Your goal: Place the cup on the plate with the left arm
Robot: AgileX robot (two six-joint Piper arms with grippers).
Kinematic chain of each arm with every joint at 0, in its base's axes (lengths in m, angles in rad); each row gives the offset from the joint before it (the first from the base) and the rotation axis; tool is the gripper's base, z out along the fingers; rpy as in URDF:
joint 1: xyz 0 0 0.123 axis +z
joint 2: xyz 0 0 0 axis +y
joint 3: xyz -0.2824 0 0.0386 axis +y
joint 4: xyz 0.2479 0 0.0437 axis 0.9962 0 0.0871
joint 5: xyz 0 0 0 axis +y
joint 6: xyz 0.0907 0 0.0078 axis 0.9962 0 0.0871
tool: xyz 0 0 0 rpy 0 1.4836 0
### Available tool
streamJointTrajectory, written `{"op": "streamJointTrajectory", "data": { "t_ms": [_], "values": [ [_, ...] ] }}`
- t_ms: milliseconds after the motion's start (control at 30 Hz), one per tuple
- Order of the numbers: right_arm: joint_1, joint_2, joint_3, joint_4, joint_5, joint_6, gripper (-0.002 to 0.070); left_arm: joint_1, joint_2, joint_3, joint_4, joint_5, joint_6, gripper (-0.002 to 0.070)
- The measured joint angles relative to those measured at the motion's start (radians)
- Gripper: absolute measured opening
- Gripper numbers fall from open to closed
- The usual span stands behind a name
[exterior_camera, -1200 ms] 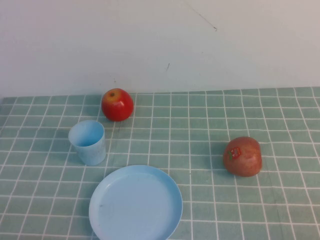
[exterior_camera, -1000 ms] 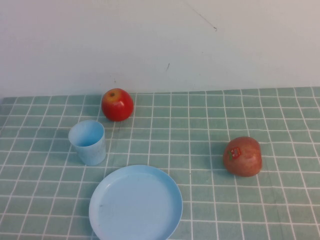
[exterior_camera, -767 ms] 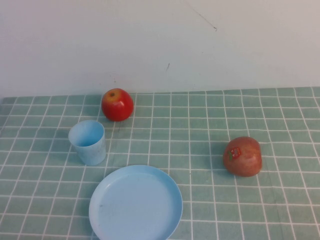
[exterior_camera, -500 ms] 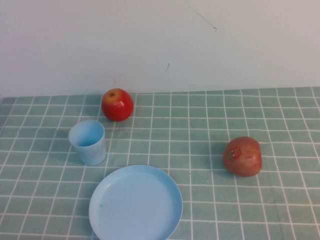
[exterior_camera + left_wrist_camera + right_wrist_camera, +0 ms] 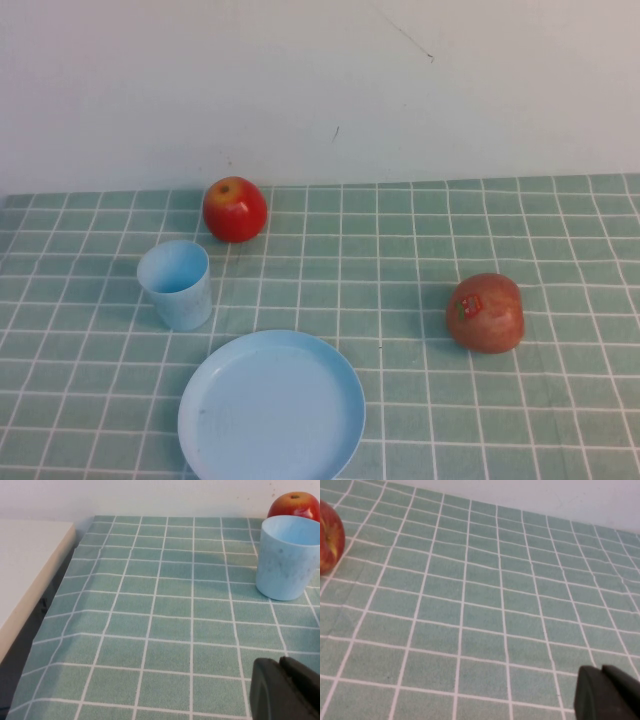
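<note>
High view shows the bench (image 5: 480,220) under a green checked cloth, neither arm in sight there. Near the front edge lies the plate (image 5: 271,407), bare, nothing on it. Just behind it and to the left stands the cup (image 5: 176,284), upright, mouth up, apart from the plate's rim; as far as its mouth shows, it looks empty. A red apple (image 5: 235,209) sits close behind the cup by the wall, and a second, duller apple (image 5: 485,313) with a sticker lies well to the right. Left wrist view has the left pincer (image 5: 285,689) low over the cloth, jaws closed on nothing, with the cup (image 5: 287,556) ahead of it and the apple (image 5: 296,505) right behind that. Right wrist view shows the right pincer (image 5: 606,692), also pressed shut and empty, over bare cloth by the dull apple (image 5: 330,536). My judgement: the pick has not begun. Going in with shut jaws would shove the light cup over or into the apple behind; a grasp too high on the tapered wall could let it slip.
</note>
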Motion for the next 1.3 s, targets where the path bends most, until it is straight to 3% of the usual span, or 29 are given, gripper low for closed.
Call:
{"op": "streamJointTrajectory", "data": {
  "t_ms": [333, 800, 967, 1033, 1100, 1200, 1300],
  "values": [
    [0.0, 0.0, 0.0, 0.0, 0.0, 0.0, -0.0002, 0.0, 0.0, 0.002, -0.002, -0.072, 0.002, 0.0],
    [0.0, 0.0, 0.0, 0.0, 0.0, 0.0, -0.0002, 0.0, 0.0, 0.006, -0.064, -0.892, -0.045, 0.0],
    [0.0, 0.0, 0.0, 0.0, 0.0, 0.0, -0.0002, 0.0, -0.002, 0.002, -0.05, -1.181, -0.183, 0.0],
    [0.0, 0.0, 0.0, 0.0, 0.0, 0.0, -0.0002, 0.0, -0.004, -0.05, 0.015, -1.114, -0.225, 0.0],
    [0.0, 0.0, 0.0, 0.0, 0.0, 0.0, -0.0002, 0.0, -0.004, -0.145, 0.136, -0.927, -0.291, 0.0],
    [0.0, 0.0, 0.0, 0.0, 0.0, 0.0, -0.0002, 0.0, 0.012, -0.346, 0.379, -0.633, -0.539, 0.0],
    [0.0, 0.0, 0.0, 0.0, 0.0, 0.0, -0.0002, 0.0, 0.087, -0.506, 0.506, -0.434, -0.749, 0.0]
  ]
}}
